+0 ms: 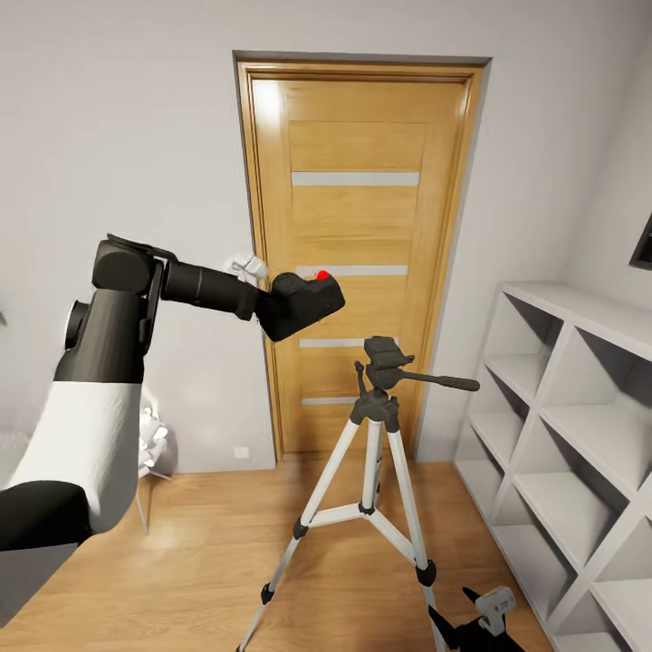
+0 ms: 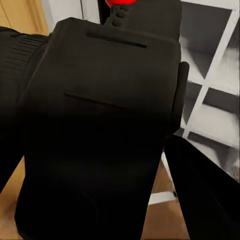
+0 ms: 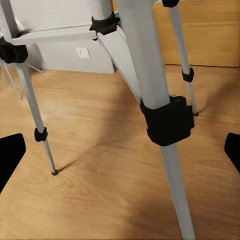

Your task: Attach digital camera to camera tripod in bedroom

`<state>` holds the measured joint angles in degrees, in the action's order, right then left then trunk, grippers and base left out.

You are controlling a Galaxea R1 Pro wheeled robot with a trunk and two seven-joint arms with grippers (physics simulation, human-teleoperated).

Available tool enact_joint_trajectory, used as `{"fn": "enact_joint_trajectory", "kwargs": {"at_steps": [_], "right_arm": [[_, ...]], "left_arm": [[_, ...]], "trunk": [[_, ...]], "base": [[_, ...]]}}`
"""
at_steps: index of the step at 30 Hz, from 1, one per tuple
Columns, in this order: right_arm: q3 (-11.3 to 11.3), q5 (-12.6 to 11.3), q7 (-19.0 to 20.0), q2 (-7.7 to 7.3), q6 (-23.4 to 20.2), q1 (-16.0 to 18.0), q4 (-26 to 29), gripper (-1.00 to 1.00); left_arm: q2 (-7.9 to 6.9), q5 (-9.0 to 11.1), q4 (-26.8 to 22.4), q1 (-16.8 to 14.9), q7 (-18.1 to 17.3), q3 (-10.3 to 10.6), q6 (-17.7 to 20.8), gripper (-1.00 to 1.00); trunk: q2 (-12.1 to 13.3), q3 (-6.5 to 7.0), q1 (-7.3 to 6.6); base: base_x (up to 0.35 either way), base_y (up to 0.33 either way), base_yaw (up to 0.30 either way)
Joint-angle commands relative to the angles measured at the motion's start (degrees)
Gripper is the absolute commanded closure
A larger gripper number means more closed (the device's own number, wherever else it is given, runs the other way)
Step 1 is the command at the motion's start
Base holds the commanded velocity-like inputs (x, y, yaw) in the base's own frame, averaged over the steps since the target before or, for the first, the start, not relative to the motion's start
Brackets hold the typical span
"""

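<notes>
While the left gripper (image 1: pixel 272 312) clasps the digital camera (image 1: pixel 303 303) above and left of the camera tripod (image 1: pixel 380 426), travel should be slow and level, settling its base squarely onto the black head (image 1: pixel 385 353). Right gripper (image 1: pixel 484 616) hangs low with fingers spread.

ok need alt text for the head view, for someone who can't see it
The robot's left end effector holds the digital camera, red button up, in the air above and left of the camera tripod. The tripod stands on a wood floor before an oak door, white cube shelving at right.
</notes>
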<state>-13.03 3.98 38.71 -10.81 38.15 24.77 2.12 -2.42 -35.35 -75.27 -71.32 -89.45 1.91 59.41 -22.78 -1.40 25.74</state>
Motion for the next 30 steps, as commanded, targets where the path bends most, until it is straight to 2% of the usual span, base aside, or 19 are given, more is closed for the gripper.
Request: {"fn": "enact_joint_trajectory", "kwargs": {"at_steps": [1,6,7,8,10,11,13,14,18,23,27,30], "right_arm": [[-0.49,0.42,0.39,-0.03,0.16,0.07,0.17,-1.00],[-0.60,0.42,0.81,-0.07,0.18,0.05,0.76,-1.00],[-0.63,0.42,0.88,-0.07,0.21,0.05,0.86,-1.00],[-0.64,0.42,0.91,-0.08,0.22,0.05,0.90,-1.00],[-0.60,0.42,0.95,-0.08,0.23,0.03,0.95,-1.00],[-0.55,0.42,0.97,-0.08,0.24,0.04,0.99,-1.00],[-0.48,0.42,0.99,-0.08,0.24,0.03,1.01,-1.00],[-0.43,0.42,0.98,-0.08,0.25,0.04,1.02,-1.00],[-0.37,0.42,0.95,-0.09,0.29,0.03,1.04,-1.00],[-0.38,0.42,0.86,-0.09,0.29,0.03,0.98,-1.00],[-0.38,0.42,0.80,-0.09,0.26,0.02,0.89,-1.00],[-0.38,0.42,0.77,-0.05,0.26,0.02,0.73,-1.00]], "left_arm": [[0.51,-0.69,0.53,-0.23,-0.55,0.09,0.59,1.00],[3.36,-0.84,2.41,-1.53,-0.55,0.16,0.59,1.00],[4.49,-0.94,3.25,-2.27,-0.55,0.18,0.59,1.00],[4.97,-0.98,3.87,-2.72,-0.55,0.18,0.59,1.00],[5.75,-1.05,5.76,-3.79,-0.55,0.19,0.59,1.00],[6.39,-1.11,8.33,-5.04,-0.55,0.19,0.59,1.00],[6.88,-1.15,11.37,-6.47,-0.55,0.20,0.59,1.00],[7.22,-1.17,14.47,-8.13,-0.55,0.20,0.59,1.00],[8.08,-1.20,20.01,-11.55,-0.14,0.20,0.59,1.00],[10.91,-1.26,27.95,-17.06,0.96,0.25,0.59,1.00],[12.20,-1.29,34.52,-19.36,1.59,0.33,0.59,1.00],[12.32,-1.35,36.36,-19.89,1.68,0.99,0.59,1.00]], "trunk": [[-0.14,-0.14,0.04],[-0.14,-0.14,0.04],[-0.14,-0.14,0.04],[-0.14,-0.14,0.04],[-0.14,-0.14,0.04],[-0.14,-0.14,0.04],[-0.14,-0.14,0.04],[-0.14,-0.14,0.04],[-0.14,-0.14,0.04],[-0.14,-0.14,0.04],[-0.14,-0.14,0.04],[-0.14,-0.14,0.04]], "base": [[0.000,0.000,0.000],[0.000,0.000,0.000],[0.000,0.000,0.000],[0.000,0.000,0.000],[0.000,0.000,0.000],[0.000,0.000,0.000],[0.000,0.000,0.000],[0.000,0.000,0.000],[0.000,0.000,0.000],[0.000,0.000,0.000],[0.000,0.000,0.000],[0.000,0.000,0.000]]}}
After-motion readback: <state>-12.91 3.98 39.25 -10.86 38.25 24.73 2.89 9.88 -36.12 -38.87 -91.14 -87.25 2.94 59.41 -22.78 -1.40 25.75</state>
